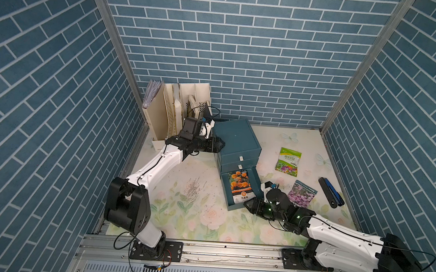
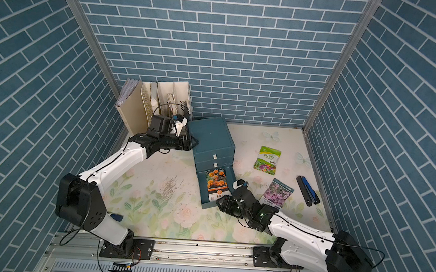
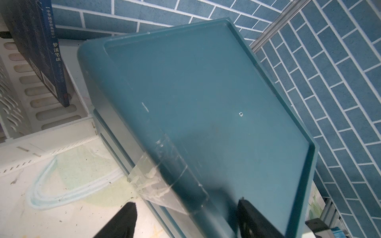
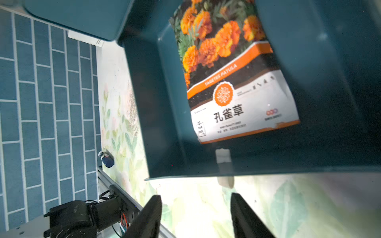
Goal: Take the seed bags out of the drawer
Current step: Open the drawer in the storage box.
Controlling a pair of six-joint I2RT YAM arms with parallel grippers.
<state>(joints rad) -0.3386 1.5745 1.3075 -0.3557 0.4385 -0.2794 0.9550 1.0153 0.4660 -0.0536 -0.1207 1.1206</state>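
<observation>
One seed bag, the marigold bag (image 1: 239,187), lies flat on the floor of the drawer (image 1: 234,208). The drawer is pulled out from the bottom of the cabinet (image 1: 235,135), and the bag's white strip is turned toward the drawer's front wall. The green-and-white bag (image 1: 288,161) and the pink-purple bag (image 1: 301,194) are seen on the tabletop (image 1: 180,205) to the right of the cabinet, well apart from the drawer.

The right pincer (image 4: 195,199) is held low just outside the drawer's front wall, near the white pull tab (image 4: 222,156). Its jaws are parted and nothing is between them. The left pincer (image 1: 221,145) is set at the cabinet's upper side edge. Its fingers are seen astride that edge in the left wrist view, though whether they press on it cannot be told.

The marigold bag is judged light, thin and limp, and its glossy face is likely slippery. Lying flat, it offers little to pinch from straight above. A hold is best taken on the white strip at the near end, with one finger slid beneath it along the drawer floor. A light squeeze should suffice, since the seeds inside may shift.
</observation>
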